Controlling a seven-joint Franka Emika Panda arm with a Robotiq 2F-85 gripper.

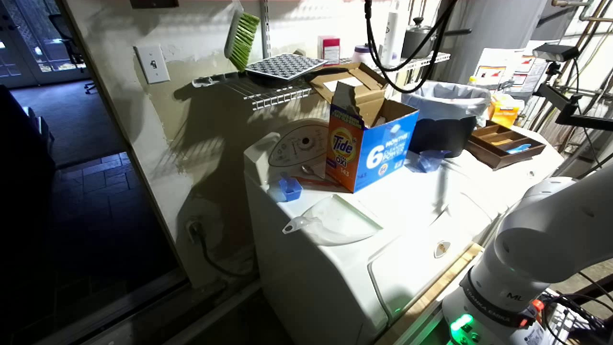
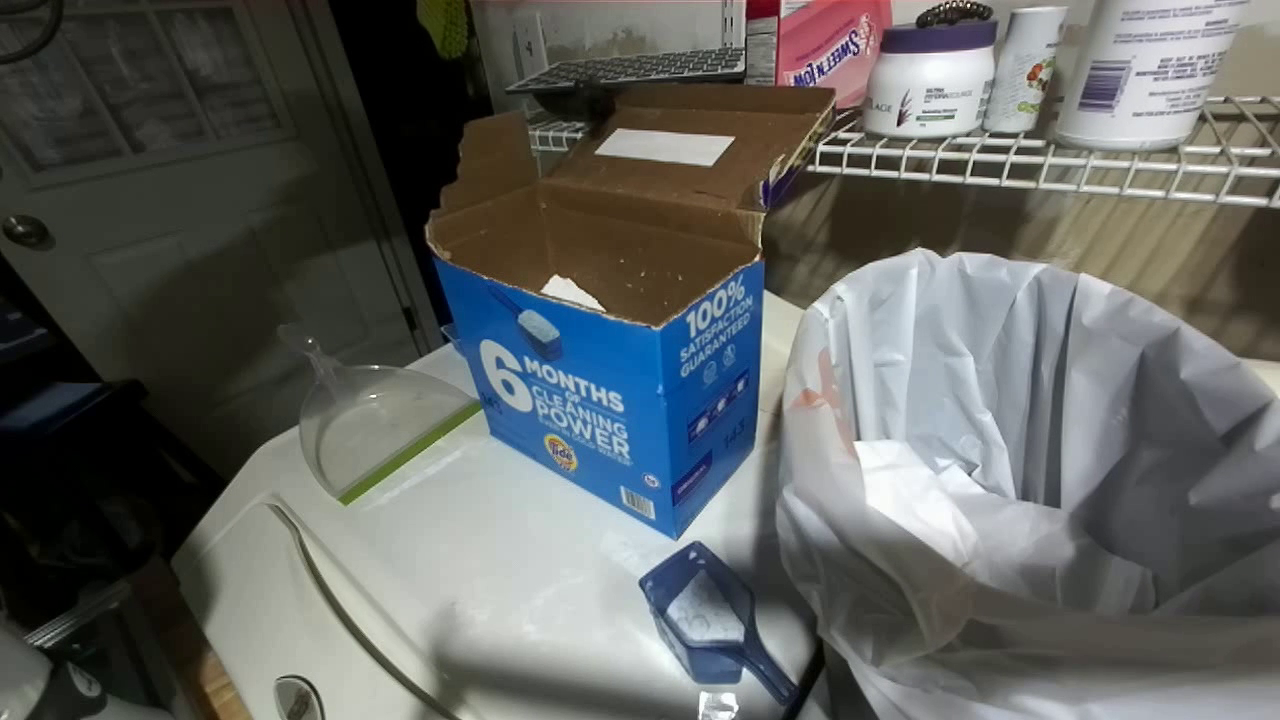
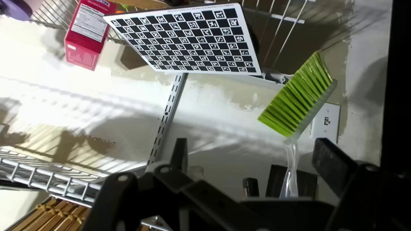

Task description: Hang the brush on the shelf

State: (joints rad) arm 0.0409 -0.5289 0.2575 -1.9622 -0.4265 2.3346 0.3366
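The brush, with lime-green bristles and a clear handle, hangs bristles down by the wall in an exterior view (image 1: 243, 39). A piece of its bristles shows at the top of an exterior view (image 2: 443, 25). In the wrist view, which looks upside down, the brush (image 3: 297, 99) has its handle between my open fingers, with a gap on both sides. My gripper (image 3: 252, 153) is open and shows only there. The handle's end is hidden behind the gripper body, so what holds it up cannot be told. The wire shelf shows a lower level (image 1: 278, 100) and another level (image 3: 48, 179).
A checkerboard panel (image 1: 286, 66) lies on the lower shelf near the brush. An open detergent box (image 1: 368, 143), a clear dustpan (image 1: 335, 223) and a lined bin (image 1: 445, 105) stand on the white appliances. Black cables (image 1: 371, 28) hang in front of the shelf. A slotted post (image 3: 167, 112) runs along the wall.
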